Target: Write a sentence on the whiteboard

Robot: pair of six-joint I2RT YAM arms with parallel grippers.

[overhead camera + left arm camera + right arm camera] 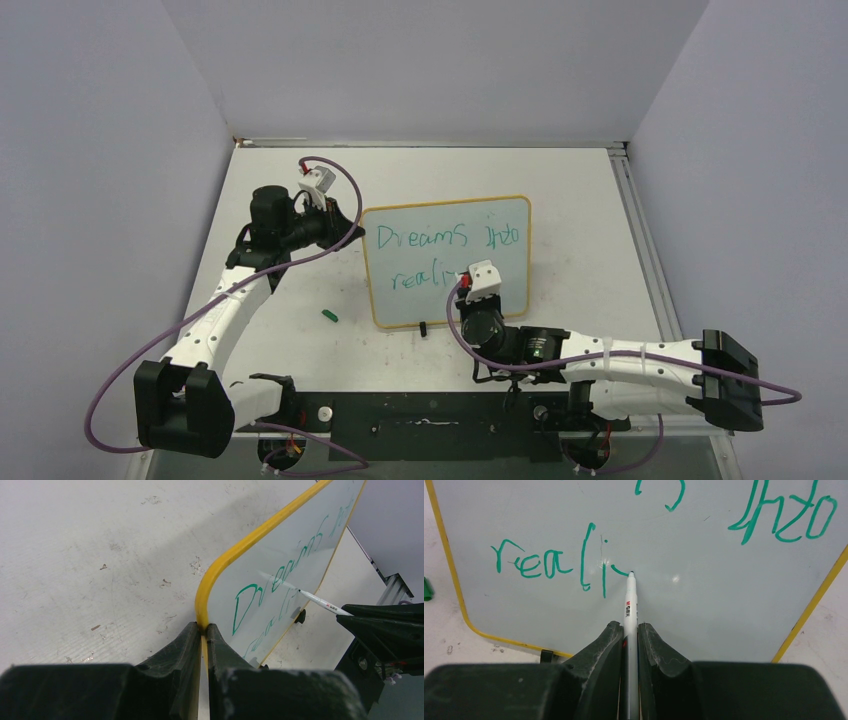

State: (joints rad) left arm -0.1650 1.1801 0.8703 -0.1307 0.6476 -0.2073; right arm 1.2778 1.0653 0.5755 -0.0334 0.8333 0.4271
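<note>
Right wrist view: right claw (pixel 629 630) grips the marker (pixel 630 600), its tip on the whiteboard (pixel 724 610) just past "reali" of the sentence (pixel 536 566). Left claw (pixel 202 632) clamps the whiteboard's yellow edge. Keep tip pressure light; brace the whiteboard against each stroke.

White table (pixel 300 180): scuffed and specked with small debris to the left of the left gripper (pixel 204 630). Green cap (pixel 330 314): lay loose on the table, well to the left of the right gripper (pixel 629 630). White-barrelled marker (pixel 630 602): held in that gripper, tip pointing forward. Pale lilac walls (pixel 100 150): stood beyond and to either side of both grippers.
</note>
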